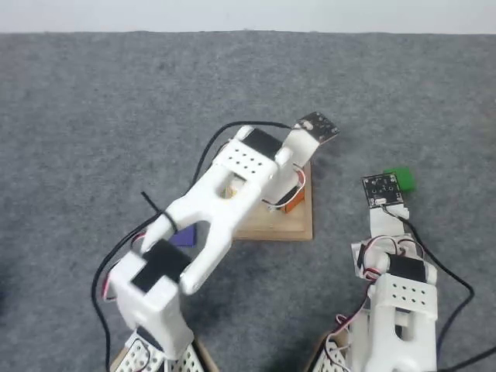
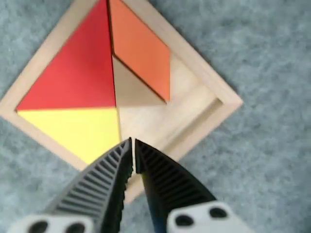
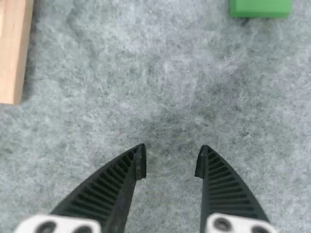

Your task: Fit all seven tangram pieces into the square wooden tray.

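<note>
Ribbed fingers of the left gripper are pressed together with nothing between them, hanging over the near corner of the square wooden tray. The tray holds a red triangle, a yellow triangle and an orange parallelogram. The right gripper is spread moderately wide over the grey felt, facing the green piece. A purple piece lies under the left arm. Likely next is fetching the green piece. The gripper should close squarely across its flat sides and lift it clear of the rim, and the left arm is best drawn back first, since it crowds the bare wood.
</note>
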`<state>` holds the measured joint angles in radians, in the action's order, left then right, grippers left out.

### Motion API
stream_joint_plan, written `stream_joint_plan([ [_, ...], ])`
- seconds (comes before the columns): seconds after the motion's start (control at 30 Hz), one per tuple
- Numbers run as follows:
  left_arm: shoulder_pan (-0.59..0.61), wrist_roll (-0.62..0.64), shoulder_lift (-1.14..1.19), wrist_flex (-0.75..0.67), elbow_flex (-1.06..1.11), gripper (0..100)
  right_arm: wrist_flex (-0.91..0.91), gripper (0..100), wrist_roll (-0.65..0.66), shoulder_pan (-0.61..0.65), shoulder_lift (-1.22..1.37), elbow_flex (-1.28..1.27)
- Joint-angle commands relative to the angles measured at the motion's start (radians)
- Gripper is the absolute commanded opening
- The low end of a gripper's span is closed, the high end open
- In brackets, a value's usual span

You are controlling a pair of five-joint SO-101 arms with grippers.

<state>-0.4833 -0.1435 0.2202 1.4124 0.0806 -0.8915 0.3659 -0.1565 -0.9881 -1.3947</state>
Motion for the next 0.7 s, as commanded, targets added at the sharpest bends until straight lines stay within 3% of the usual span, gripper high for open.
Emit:
stream_joint_plan([
  [0.0,0.018,0.02,-0.232,-0.058,0.124,1,-0.004,19.4,0.015,0.001,-0.019,0.051],
  [0.17,0.121,0.078,-0.548,-0.17,0.44,1,-0.012,19.4,0.057,-0.033,-0.016,0.117],
  [0.37,0.41,0.075,-0.813,-0.255,0.73,2,-0.076,19.5,0.112,-0.013,0.064,0.288],
  [0.53,0.531,0.029,-0.845,-0.299,0.828,2,-0.085,19.7,0.23,-0.012,0.397,0.577],
  [0.67,0.552,0.029,-0.824,-0.364,0.888,2,-0.165,27.8,0.339,-0.007,0.733,0.872],
])
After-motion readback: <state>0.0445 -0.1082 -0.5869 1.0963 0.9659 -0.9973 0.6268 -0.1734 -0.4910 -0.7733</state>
